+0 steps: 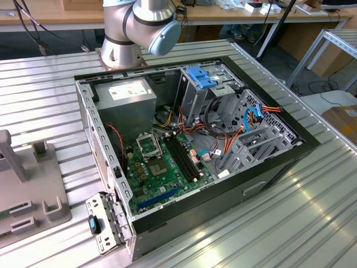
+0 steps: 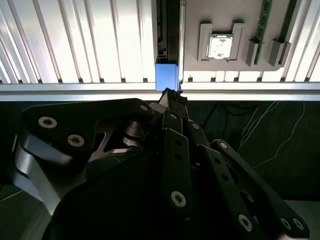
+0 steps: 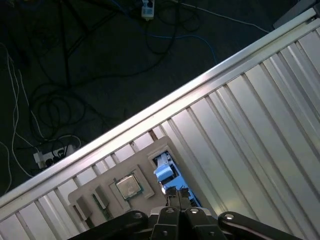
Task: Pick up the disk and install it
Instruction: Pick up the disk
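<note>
- Gripper (image 3: 176, 192) hung over the edge of the ribbed metal table (image 2: 75, 40), tips aimed down at the grey tray (image 2: 240, 15) of parts.
- Fingers (image 3: 170, 191): drawn close together, only a sliver of gap btwn them in the first wrist view. Nothing pinched, as far as I could judge; the tips overlapped the disk's blue end, so contact not certain.
- Disk (image 2: 166, 75) stood on edge in a slot at the tray's border, blue frame end uppermost, dark body running away below it. Just beside it on the tray: a processor chip (image 2: 218, 47); further along, a memory stick (image 2: 265, 20).
- Key relation: disk lay straight ahead of the tips, v. near, approx. centred on them in both wrist views. Long axis ran parallel to the table ribs.
- Judged: pick not yet made; fingers looked too narrow to straddle the disk as they stood.
- Exterior view: arm (image 1: 139, 28) base behind the open computer case (image 1: 279, 162); light-blue bracket (image 1: 201, 76) sat at the case's drive cage.
</note>
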Controlling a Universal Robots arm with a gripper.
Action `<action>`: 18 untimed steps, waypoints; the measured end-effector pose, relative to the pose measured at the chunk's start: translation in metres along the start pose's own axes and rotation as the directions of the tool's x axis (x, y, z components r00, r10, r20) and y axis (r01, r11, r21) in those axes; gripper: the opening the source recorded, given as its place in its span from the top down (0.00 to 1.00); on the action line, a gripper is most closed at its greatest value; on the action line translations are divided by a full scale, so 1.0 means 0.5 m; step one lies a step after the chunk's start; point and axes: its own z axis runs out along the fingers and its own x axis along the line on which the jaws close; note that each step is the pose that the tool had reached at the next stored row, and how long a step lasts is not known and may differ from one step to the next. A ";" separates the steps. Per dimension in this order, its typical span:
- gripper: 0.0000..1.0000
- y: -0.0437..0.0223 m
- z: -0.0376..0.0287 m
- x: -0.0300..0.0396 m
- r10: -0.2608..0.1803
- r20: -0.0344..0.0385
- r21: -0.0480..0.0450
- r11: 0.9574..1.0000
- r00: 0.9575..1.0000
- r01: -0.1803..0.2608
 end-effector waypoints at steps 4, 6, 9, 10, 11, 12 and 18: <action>0.89 0.000 0.000 0.000 0.000 0.000 0.000 1.000 1.000 0.000; 0.89 0.000 0.000 0.000 0.000 0.000 0.000 1.000 1.000 0.000; 0.89 0.000 0.000 0.000 -0.005 0.000 0.000 1.000 1.000 0.005; 0.89 0.000 0.000 0.000 -0.013 0.000 0.000 1.000 1.000 0.013; 0.89 0.000 0.000 0.000 -0.023 -0.001 0.000 1.000 1.000 0.023; 0.89 0.000 0.000 0.000 -0.047 -0.002 0.000 0.999 0.999 0.047; 0.89 0.000 0.000 0.000 -0.140 -0.006 -0.002 0.990 0.990 0.140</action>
